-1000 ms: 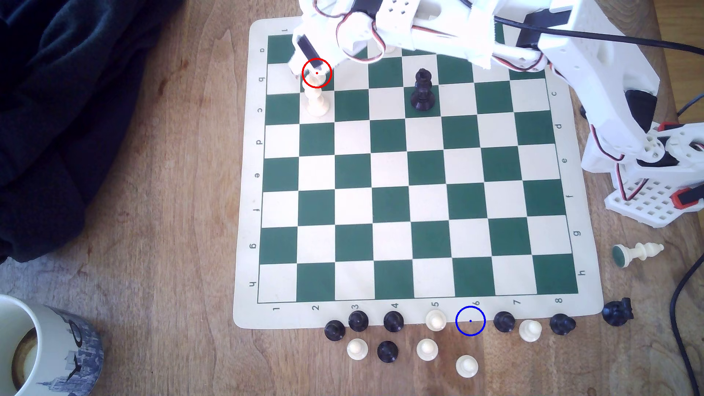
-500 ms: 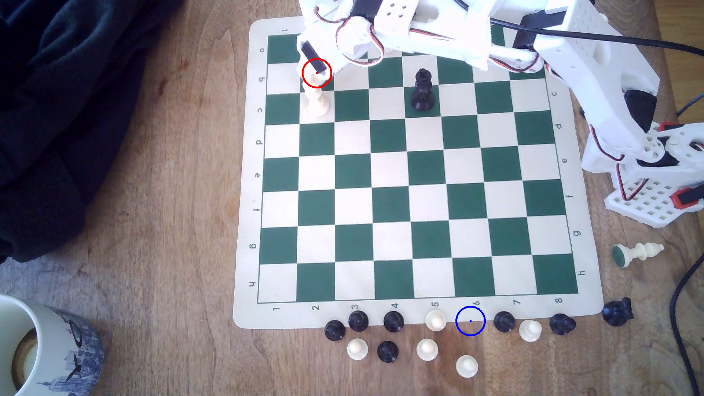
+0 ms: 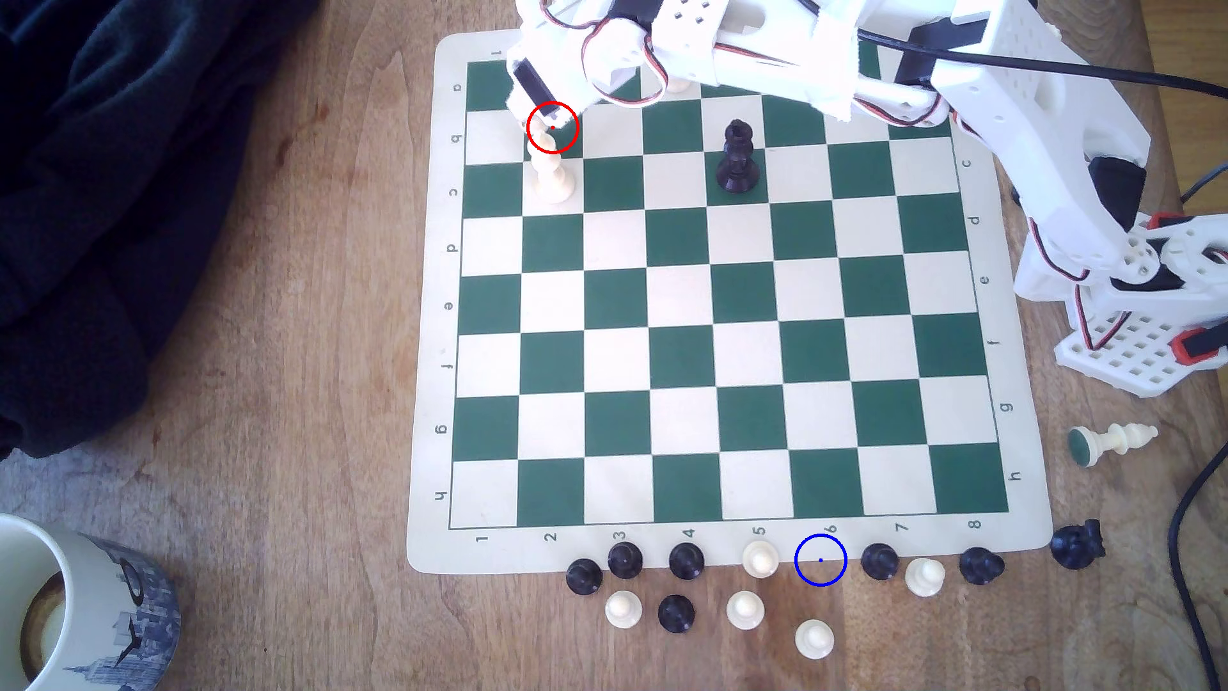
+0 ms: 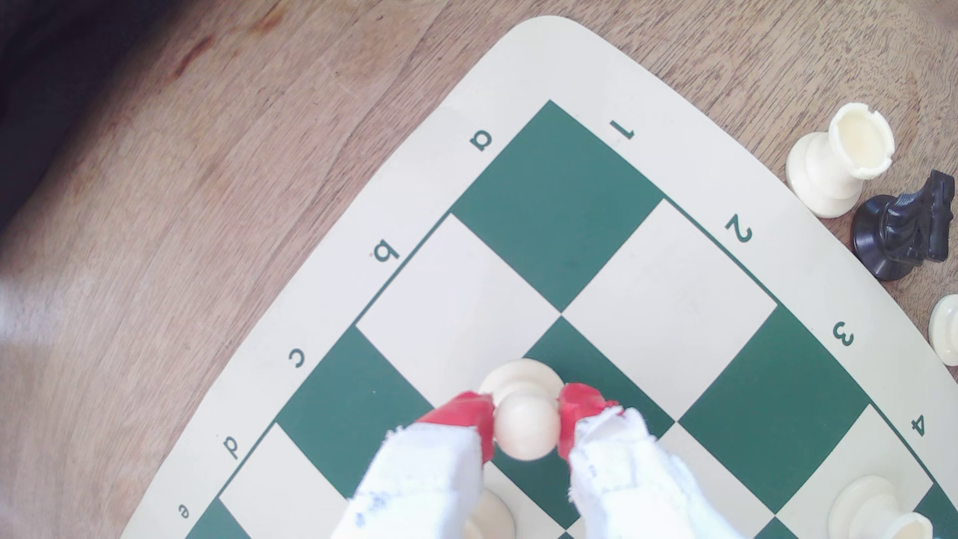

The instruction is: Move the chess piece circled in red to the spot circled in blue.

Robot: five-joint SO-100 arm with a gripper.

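- Change over the last second: my gripper (image 4: 526, 425) has shifted slightly over the b2 area in the exterior view, wrist block swinging toward that view's left and back; the chess piece (image 4: 527, 414) has not left its square.
- Gripper state: the red fingertips (image 4: 469, 414) sit on either side of the pawn's ball head, touching or nearly so, gap no wider than the head. I judge the grasp closed on it, though not yet tested by a lift.
- Meaning for the task: pick-up stage only; transport is all still ahead. The spot (image 3: 820, 560) lies at the board's (image 3: 724, 292) near rim by file 6, well apart from here (black and cream pawns stand close on both sides of it).
- Wrist view gives the finger-to-head contact and the pawn's base on the green square.
- Exterior view hides that contact under my wrist, but shows the tall cream piece (image 3: 553, 174) just beside, the black king (image 3: 736, 158), and the route across the counter (image 3: 299, 332).
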